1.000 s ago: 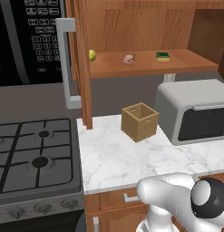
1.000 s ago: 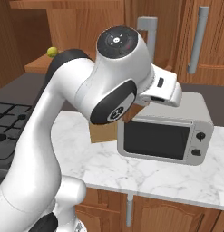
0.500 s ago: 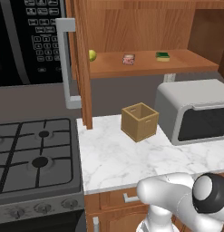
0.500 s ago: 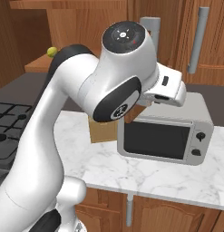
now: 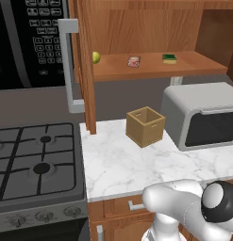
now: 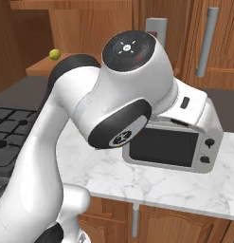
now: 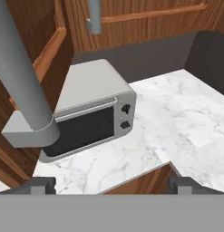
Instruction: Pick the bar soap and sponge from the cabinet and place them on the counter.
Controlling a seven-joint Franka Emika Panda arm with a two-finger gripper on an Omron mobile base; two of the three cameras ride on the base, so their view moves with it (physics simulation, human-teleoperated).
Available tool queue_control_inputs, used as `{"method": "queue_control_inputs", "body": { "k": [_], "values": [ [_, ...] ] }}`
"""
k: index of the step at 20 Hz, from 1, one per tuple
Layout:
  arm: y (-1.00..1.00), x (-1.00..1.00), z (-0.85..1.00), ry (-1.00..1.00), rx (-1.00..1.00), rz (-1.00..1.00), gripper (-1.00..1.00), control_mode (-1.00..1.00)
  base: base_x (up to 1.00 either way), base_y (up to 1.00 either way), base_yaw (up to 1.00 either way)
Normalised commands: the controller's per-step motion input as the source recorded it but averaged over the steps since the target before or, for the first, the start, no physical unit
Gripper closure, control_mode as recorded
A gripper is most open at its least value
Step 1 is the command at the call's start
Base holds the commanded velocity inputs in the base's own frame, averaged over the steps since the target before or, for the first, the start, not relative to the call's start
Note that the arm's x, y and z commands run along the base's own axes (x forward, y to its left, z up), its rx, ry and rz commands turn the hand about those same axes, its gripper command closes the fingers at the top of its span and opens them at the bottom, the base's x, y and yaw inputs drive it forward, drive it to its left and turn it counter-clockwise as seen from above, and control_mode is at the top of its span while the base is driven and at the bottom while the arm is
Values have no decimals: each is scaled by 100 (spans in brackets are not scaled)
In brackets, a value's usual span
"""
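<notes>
A plain dark grey-brown wall is seen behind a white marble worktop (image 5: 122,164) with grey veining, which is bounded on one side by a black gas stovetop (image 5: 37,162). Above it, the cabinet (image 5: 137,33) is seen with its door swung open and a long grey bar handle (image 5: 66,66) on that door. On the cabinet's wooden shelf (image 5: 151,68) the soap (image 5: 133,61) is laid as a small pinkish block with pale markings, roughly midway along. The sponge (image 5: 169,58) is set well apart from it toward the toaster oven side, a small rectangular pad with a dark green top over a yellow base. A round yellow-green fruit (image 5: 95,57) is placed at the shelf's other end, beside the open door.

An open wooden box (image 5: 145,126) with square walls is stood on the worktop, just beside a grey toaster oven (image 5: 203,120) with a dark glass front and two knobs.

The arm (image 6: 113,109) is folded in front of the worktop, its glossy white shell and dark round joints bulking large in the right base view. The end effector (image 7: 112,186) is held released, its two dark fingertips (image 7: 38,183) spread wide at the bottom of the hand view with nothing between them. It is pointed down over the worktop's front edge and the toaster oven, at about the height of the shelf.
</notes>
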Motion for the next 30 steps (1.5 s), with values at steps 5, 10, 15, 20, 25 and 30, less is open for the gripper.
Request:
{"method": "queue_control_inputs", "body": {
  "k": [5,10,15,20,25,30],
  "values": [
    [6,-88,-2,0,-4,-15,-100,-100,0,0,0],
    [61,-47,-2,8,-12,-12,-100,-100,0,0,0],
    [72,-22,-7,15,-12,-13,-100,-100,0,0,0],
    [85,-13,-11,17,-13,-9,-100,-100,0,0,0],
    [96,5,-3,26,-17,-2,-100,-100,0,0,0],
    [79,33,13,29,-20,-1,-100,-100,0,0,0]
  ]
}}
